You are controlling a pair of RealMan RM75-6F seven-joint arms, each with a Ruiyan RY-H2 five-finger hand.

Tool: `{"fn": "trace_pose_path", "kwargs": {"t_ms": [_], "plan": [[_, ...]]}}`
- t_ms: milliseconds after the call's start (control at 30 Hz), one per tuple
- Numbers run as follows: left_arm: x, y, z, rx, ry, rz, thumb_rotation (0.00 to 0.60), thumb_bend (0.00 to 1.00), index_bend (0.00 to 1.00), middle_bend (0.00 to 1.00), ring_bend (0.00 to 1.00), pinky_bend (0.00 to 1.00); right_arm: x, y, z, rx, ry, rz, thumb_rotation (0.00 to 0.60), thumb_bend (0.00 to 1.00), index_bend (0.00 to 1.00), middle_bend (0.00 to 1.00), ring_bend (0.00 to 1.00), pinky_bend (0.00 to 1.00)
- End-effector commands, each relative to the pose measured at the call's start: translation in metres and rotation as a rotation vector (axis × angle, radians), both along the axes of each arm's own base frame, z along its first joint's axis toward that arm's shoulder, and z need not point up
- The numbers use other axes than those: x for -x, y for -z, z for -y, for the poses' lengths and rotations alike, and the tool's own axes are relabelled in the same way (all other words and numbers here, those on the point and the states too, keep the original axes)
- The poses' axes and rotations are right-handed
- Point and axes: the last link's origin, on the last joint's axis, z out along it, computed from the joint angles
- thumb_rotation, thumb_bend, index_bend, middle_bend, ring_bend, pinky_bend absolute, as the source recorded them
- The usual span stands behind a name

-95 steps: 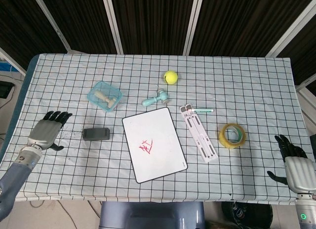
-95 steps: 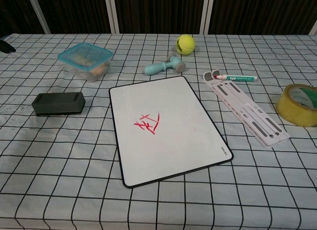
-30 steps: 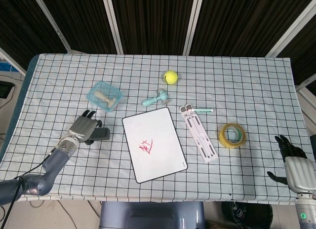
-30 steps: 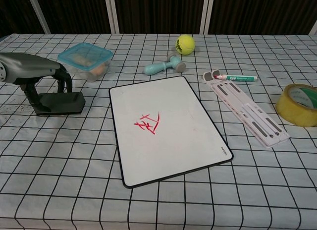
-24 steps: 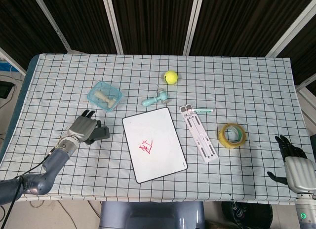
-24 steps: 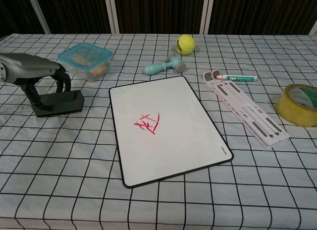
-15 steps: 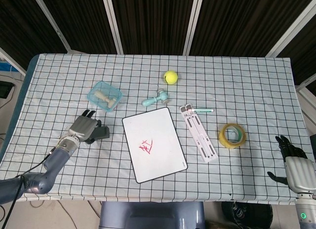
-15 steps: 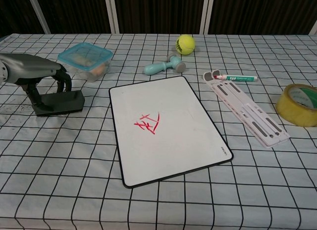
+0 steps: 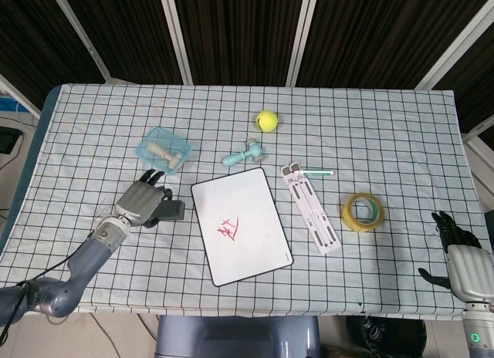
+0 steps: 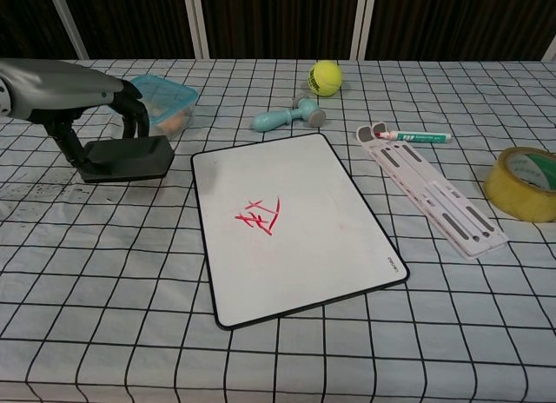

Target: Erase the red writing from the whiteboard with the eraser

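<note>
The whiteboard (image 9: 241,227) (image 10: 295,225) lies at the table's middle with red writing (image 9: 228,230) (image 10: 259,217) on its middle left part. My left hand (image 9: 140,201) (image 10: 74,95) grips the dark grey eraser (image 9: 170,210) (image 10: 130,159) from above, lifted a little off the cloth just left of the board's upper left corner. My right hand (image 9: 461,258) hangs off the table's right front edge with fingers apart, holding nothing; the chest view does not show it.
A teal box (image 9: 163,150) (image 10: 161,101) sits right behind the left hand. A teal tool (image 9: 245,153), a yellow ball (image 9: 266,120), a marker (image 9: 312,173), a white slotted strip (image 9: 310,208) and a tape roll (image 9: 363,211) lie behind and right of the board.
My left hand closed on the eraser, lifted it and carried it right, toward the whiteboard. The right hand has not moved.
</note>
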Motion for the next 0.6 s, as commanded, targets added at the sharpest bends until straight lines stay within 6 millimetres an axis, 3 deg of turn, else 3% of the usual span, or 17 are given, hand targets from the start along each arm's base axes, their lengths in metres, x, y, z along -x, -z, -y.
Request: {"fn": "trace_pose_path", "kwargs": {"t_ms": [33,600], "plan": [[-0.026,-0.006,0.003,-0.032,0.111,-0.012,0.6,0.33,0.37,0.42,0.0,0.05,0.0,0.0,0.0,0.001,0.0,0.001,0.6,0.08,0.06,0.1,0.2,0.22],[-0.096,0.071,-0.017,-0.048,0.208,-0.074,0.6,0.33,0.38,0.42,0.0,0.05,0.0,-0.001,0.0,0.004,0.006,-0.001,0.6,0.08,0.06,0.1,0.2,0.22]]}}
